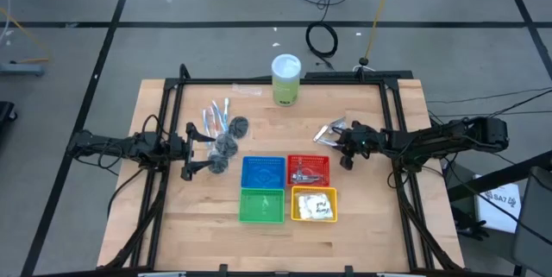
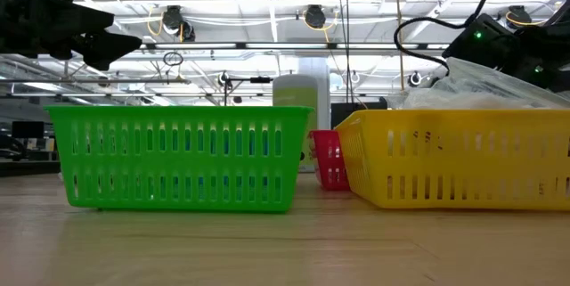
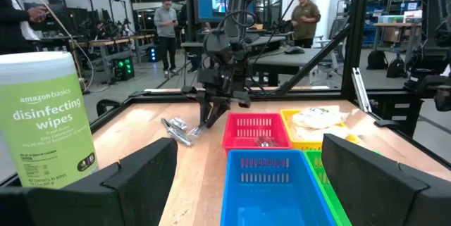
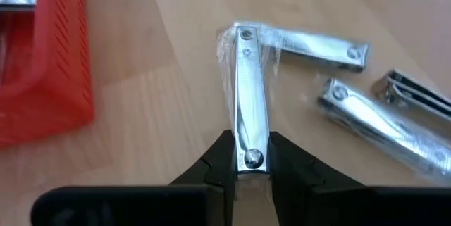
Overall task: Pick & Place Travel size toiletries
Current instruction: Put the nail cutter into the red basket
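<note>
From above, the right hand (image 1: 342, 141) sits on the right part of the tabletop (image 1: 155, 217), just beyond the red basket (image 1: 308, 169), at a small heap of silver pieces (image 1: 329, 132). The left hand (image 1: 191, 149) waits on the left side with its fingers spread wide, beside the grey puffs (image 1: 228, 143) and the wrapped sticks (image 1: 215, 116). Four baskets sit together in the middle: blue (image 1: 263, 172) and red on the far row, green (image 1: 261, 205) and yellow (image 1: 314, 204) on the near row, with white sachets (image 1: 316, 204) in the yellow one. A green tub of wipes (image 1: 285, 79) stands at the far edge.

At tabletop level the green basket (image 2: 178, 156) and yellow basket (image 2: 454, 156) fill the view, the red one (image 2: 329, 159) between them farther back.

The left wrist camera looks across the blue basket (image 3: 268, 184) to the right hand (image 3: 211, 117), fingertips down at the silver pieces (image 3: 176, 128) beside the red basket (image 3: 256, 130). The wipes tub (image 3: 46, 117) stands close by, and people stand in the room behind.

The right wrist camera shows its hand (image 4: 251, 161) drawn narrow, pinching one end of a wrapped silver piece (image 4: 248, 92) that lies flat on the wood. Three more silver pieces (image 4: 373, 124) lie just beside it, the red basket (image 4: 46, 57) on the other side.
</note>
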